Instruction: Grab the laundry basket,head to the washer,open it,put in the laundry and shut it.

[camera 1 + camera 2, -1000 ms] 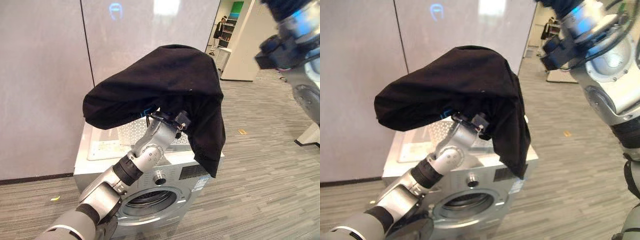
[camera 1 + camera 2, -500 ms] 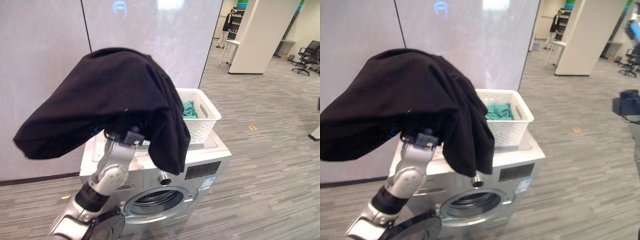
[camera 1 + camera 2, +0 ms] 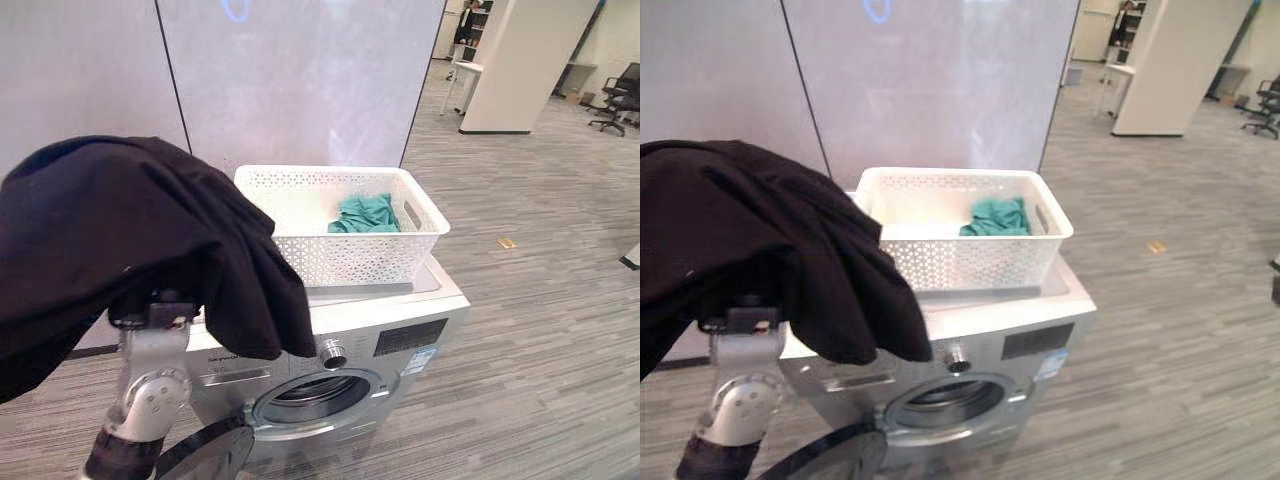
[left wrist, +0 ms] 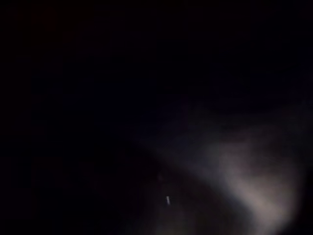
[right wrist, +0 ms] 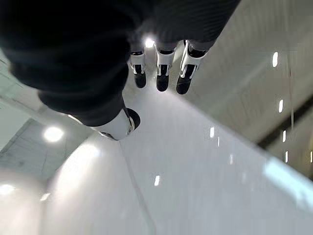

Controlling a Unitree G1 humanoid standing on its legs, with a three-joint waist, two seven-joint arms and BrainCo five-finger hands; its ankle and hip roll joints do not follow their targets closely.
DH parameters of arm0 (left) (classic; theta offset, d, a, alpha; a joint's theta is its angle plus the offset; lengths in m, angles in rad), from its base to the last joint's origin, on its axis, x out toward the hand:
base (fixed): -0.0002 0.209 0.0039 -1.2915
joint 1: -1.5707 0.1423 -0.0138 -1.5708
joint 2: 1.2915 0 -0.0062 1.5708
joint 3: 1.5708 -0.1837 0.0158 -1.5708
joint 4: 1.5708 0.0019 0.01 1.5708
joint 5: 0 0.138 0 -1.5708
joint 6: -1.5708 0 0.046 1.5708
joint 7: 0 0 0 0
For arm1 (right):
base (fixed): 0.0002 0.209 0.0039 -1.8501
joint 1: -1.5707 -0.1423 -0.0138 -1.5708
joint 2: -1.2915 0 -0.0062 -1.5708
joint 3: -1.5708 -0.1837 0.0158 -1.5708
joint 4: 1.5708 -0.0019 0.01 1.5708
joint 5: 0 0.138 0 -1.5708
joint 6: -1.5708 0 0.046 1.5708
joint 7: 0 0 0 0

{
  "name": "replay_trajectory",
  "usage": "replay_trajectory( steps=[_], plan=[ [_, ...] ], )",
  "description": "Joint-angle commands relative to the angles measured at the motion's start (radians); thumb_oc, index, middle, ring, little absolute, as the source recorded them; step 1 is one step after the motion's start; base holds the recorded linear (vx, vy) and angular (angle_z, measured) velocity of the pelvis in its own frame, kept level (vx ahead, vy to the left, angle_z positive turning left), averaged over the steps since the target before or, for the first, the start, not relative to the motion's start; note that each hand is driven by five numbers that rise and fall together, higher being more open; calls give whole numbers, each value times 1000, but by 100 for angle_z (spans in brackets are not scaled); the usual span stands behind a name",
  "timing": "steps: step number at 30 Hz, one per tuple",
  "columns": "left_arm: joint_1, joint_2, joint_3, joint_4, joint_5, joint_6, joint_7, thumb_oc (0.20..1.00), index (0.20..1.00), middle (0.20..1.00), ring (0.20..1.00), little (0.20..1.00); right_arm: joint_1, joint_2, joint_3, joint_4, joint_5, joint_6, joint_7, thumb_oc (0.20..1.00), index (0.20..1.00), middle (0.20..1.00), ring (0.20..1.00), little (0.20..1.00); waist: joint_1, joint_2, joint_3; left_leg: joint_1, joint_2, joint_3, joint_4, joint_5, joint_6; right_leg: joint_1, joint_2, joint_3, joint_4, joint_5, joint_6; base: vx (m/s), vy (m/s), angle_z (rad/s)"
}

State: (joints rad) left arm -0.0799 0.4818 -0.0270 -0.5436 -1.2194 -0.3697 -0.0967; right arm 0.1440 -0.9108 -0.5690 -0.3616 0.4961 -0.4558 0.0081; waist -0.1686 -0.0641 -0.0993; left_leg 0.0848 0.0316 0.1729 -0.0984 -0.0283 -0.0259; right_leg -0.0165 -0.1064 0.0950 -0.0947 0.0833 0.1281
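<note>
— Can a hand get to the washer hole?
— The round door hangs open low on the left, so the hole is free in front.
— What is in the way?
— A big black cloth hangs over the left arm, in front of the washer's left side. The white basket sits on top, open above.

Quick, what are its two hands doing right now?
Left hand: buried under the black garment; fingers hidden, cannot be told.
Right hand: open, fingers straight, holding nothing.
</note>
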Motion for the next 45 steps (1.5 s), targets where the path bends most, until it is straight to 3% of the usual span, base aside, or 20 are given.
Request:
replay_trajectory(
  steps=[1, 7, 15, 20, 23, 24, 30, 33, 36, 38, 39, 41, 43, 44, 45],
  plan=[
    [14, 99, 17, -83, -54, -25, -72, 200, 200, 200, 200, 200, 28, 8, -87, 40, 143, -15, 79, 1000, 1000, 1000, 1000, 1000, 30, 37, -45, -48, 17, -68, 11, 1, 9, -15, 18, -60, 35, -23, 1, -32, -10, 6],
    [99, 127, 83, -127, -95, -17, -111, 200, 200, 200, 200, 200, 131, 21, -79, 136, 113, 28, 83, 1000, 1000, 1000, 1000, 1000, 41, 42, -21, -50, 11, -88, 11, -2, 8, -7, 10, -81, 43, -37, 3, -16, 0, 12],
    [134, 175, 59, -172, -135, -11, -151, 200, 200, 200, 200, 200, 152, 46, 207, 480, 71, 134, 119, 1000, 1000, 1000, 1000, 1000, 83, 50, 17, -49, 9, -122, 11, 18, 5, 9, 3, -123, 77, -56, -5, -35, -20, 14],
    [170, 169, 27, -163, -136, 29, -162, 200, 200, 200, 200, 200, 115, 135, 326, 734, 47, 175, 107, 1000, 1000, 1000, 1000, 1000, 112, 49, 51, -56, 21, -175, 24, 39, -6, 17, 15, -169, 141, -100, -26, -39, -53, 44],
    [182, 141, 19, -167, -129, 35, -168, 200, 200, 200, 200, 200, 38, 227, 332, 906, 158, 170, 107, 1000, 1000, 1000, 1000, 1000, 126, 51, 53, -57, 26, -201, 35, 40, -8, 31, 20, -200, 143, -114, -35, -11, -82, 38],
    [197, 123, 23, -182, -126, 40, -174, 200, 200, 200, 200, 200, -6, 272, 324, 1042, 221, 167, 105, 1000, 1000, 1000, 1000, 1000, 136, 53, 50, -57, 27, -212, 54, 31, -7, 40, 25, -211, 145, -124, -41, 6, -81, 28],
    [227, 103, 51, -174, -109, 41, -178, 200, 200, 200, 200, 200, -130, 283, 320, 1313, 299, 189, 91, 1000, 1000, 1000, 1000, 1000, 169, 53, 83, -84, 37, -245, 140, 9, -20, 58, 44, -232, 169, -158, -69, -31, -95, 21],
    [232, 117, 67, -151, -104, 46, -175, 200, 200, 200, 200, 200, -230, 281, 340, 1501, 328, 211, 71, 1000, 1000, 1000, 1000, 1000, 200, 55, 110, -116, 41, -268, 141, 41, -37, 69, 60, -271, 147, -158, -85, -127, -110, 37],
    [206, 131, 62, -149, -98, 45, -176, 200, 200, 200, 200, 200, -270, 269, 361, 1531, 311, 213, 56, 1000, 1000, 1000, 1000, 1000, 203, 52, 151, -178, 17, -279, 194, 50, -46, 47, 50, -295, 141, -144, -86, -249, -25, 30],
    [147, 132, 39, -143, -95, 42, -175, 200, 200, 200, 200, 200, -308, 262, 370, 1560, 312, 217, 47, 1000, 1000, 1000, 1000, 1000, 193, 36, 191, -237, -25, -247, 340, -13, -34, -20, 16, -308, 166, -123, -86, -355, 11, 44],
    [107, 122, 16, -134, -81, 44, -176, 200, 200, 200, 200, 200, -320, 266, 380, 1580, 293, 229, 46, 1000, 1000, 1000, 1000, 1000, 177, 29, 198, -236, -51, -191, 513, -103, -7, -81, 1, -316, 189, -103, -90, -277, 15, 31],
    [85, 121, -2, -134, -77, 43, -182, 200, 200, 200, 200, 200, -321, 267, 377, 1586, 287, 236, 43, 1000, 1000, 1000, 1000, 1000, 172, 33, 191, -235, -59, -180, 569, -119, -2, -109, 3, -320, 193, -94, -94, -170, 74, 23],
    [61, 107, -24, -139, -60, 57, -192, 200, 200, 200, 200, 200, -270, 290, 351, 1569, 294, 245, 49, 1000, 1000, 1000, 1000, 1000, 150, 49, 172, -135, -66, -172, 437, -215, 31, -135, 13, -326, 200, -88, -73, -10, 164, 9],
    [60, 107, -25, -140, -60, 57, -192, 200, 200, 200, 200, 200, -269, 290, 350, 1568, 294, 245, 49, 1000, 1000, 1000, 1000, 1000, 150, 45, 172, -134, -70, -171, 430, -208, 33, -135, 9, -326, 197, -84, -73, 88, 196, 11],
    [55, 85, -62, -136, -57, 71, -195, 200, 200, 200, 200, 200, -231, 314, 338, 1578, 288, 246, 43, 1000, 1000, 1000, 1000, 1000, 125, 47, 164, -108, -85, -164, 387, -233, 55, -141, 4, -308, 207, -69, -60, 24, 132, 15]
  ],
)
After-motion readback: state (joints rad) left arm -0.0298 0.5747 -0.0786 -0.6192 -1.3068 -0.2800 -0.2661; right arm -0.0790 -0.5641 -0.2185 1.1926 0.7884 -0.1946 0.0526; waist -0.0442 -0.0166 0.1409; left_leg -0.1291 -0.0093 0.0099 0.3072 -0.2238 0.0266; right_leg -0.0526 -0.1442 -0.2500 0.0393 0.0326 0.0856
